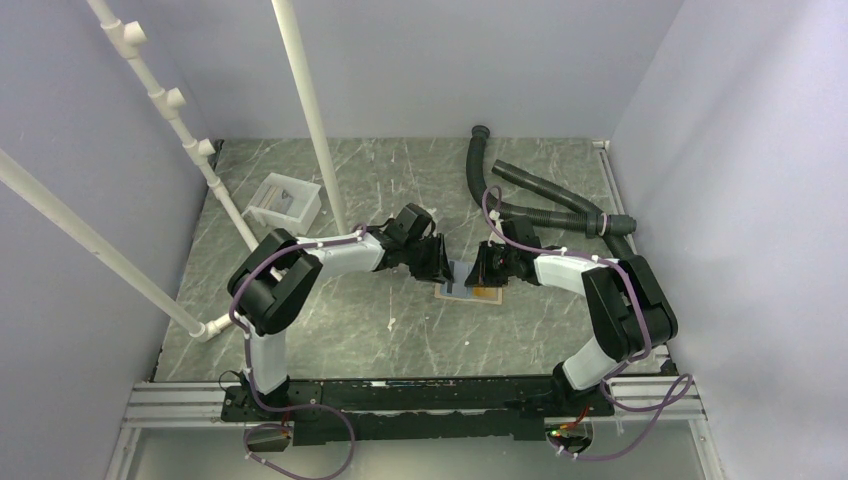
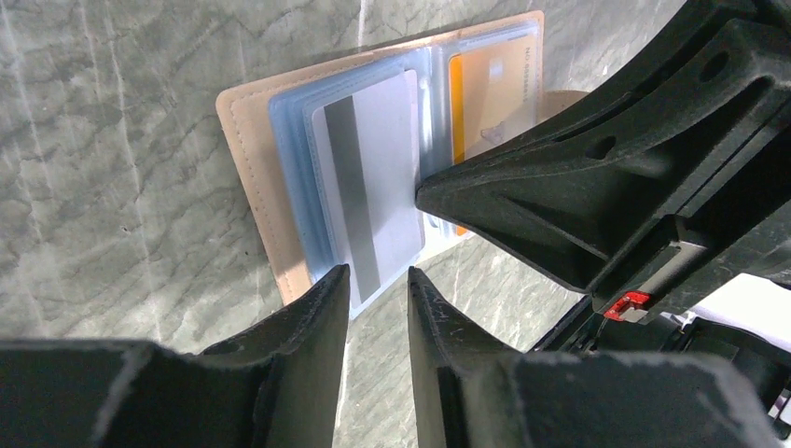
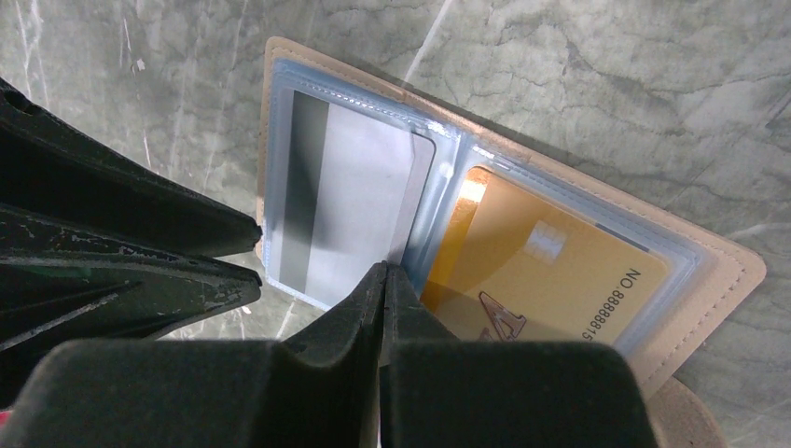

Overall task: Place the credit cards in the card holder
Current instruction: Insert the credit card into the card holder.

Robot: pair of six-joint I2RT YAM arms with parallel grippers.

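Note:
The tan card holder (image 1: 470,291) lies open on the table between both grippers, its pale blue sleeves up. It shows in the left wrist view (image 2: 247,159) and the right wrist view (image 3: 718,271). A grey card with a dark stripe (image 2: 373,177) (image 3: 345,205) lies in the sleeves of one half. A golden card (image 2: 490,84) (image 3: 550,252) sits in a sleeve of the other half. My left gripper (image 2: 378,275) (image 1: 440,268) is narrowly open, its tips just short of the grey card's edge. My right gripper (image 3: 385,269) (image 2: 422,194) (image 1: 482,272) is shut, its tip at the centre fold against the grey card's other edge.
A white open tray (image 1: 285,200) stands at the back left. Dark corrugated hoses (image 1: 545,205) lie at the back right. White pipes (image 1: 310,110) slant over the left side. Purple-grey walls enclose the table.

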